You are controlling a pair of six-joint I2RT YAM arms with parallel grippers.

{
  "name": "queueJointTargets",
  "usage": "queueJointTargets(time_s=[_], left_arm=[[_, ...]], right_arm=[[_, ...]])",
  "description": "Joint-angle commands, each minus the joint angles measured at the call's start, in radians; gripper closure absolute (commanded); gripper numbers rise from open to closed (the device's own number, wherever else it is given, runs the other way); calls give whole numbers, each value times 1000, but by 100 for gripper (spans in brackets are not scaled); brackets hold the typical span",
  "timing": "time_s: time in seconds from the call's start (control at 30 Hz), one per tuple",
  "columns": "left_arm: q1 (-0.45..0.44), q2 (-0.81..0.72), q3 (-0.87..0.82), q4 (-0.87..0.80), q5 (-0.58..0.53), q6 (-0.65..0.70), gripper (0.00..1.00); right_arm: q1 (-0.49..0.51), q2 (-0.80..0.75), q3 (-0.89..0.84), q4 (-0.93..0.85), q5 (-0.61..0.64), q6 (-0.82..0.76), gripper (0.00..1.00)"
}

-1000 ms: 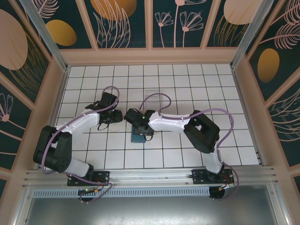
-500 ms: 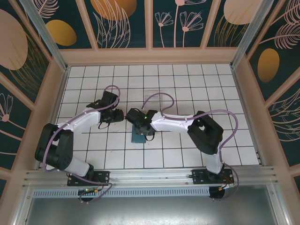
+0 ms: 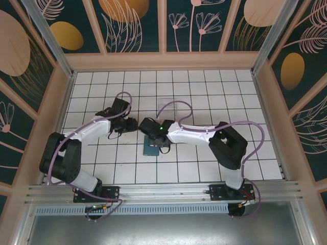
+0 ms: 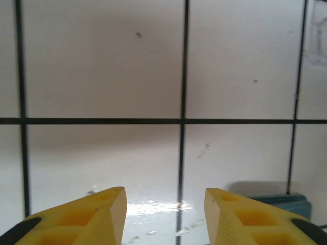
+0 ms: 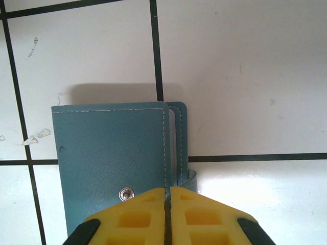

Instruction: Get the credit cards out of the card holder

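Observation:
The card holder is a teal-blue wallet lying folded shut on the white tiles, with its snap stud facing up. In the top view the card holder lies just in front of my right wrist. My right gripper is shut on the edge of its top cover, at the open side, where a strap loops out. The credit cards are hidden inside the folded holder. My left gripper is open over bare tile with nothing between its fingers. A teal corner of the card holder shows just right of them. In the top view my left gripper sits close to my right gripper.
A clear plastic tray lies on the tiles behind the two grippers. Wooden walls enclose the tiled floor on the left, right and back. Small scuffs mark the tiles beside the holder.
My right gripper has closed on the edge of the card holder's cover. The right arm's elbow has swung to the right, and the left gripper has edged right, closer to the holder.

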Motion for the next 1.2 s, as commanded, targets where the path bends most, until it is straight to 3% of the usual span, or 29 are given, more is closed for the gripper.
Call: queueJointTargets(time_s=[0.0, 0.33, 0.8, 1.17], left_arm=[[-43, -26, -30, 33, 94, -43, 55], [-134, -32, -102, 113, 190, -123, 52], [-136, -96, -120, 128, 276, -122, 37], [-136, -89, -134, 126, 314, -105, 33]], right_arm=[[1, -56, -17, 5, 29, 20, 93], [-3, -112, -27, 51, -7, 24, 95], [-4, -170, -25, 68, -28, 28, 95], [-4, -192, -18, 71, -30, 28, 96]])
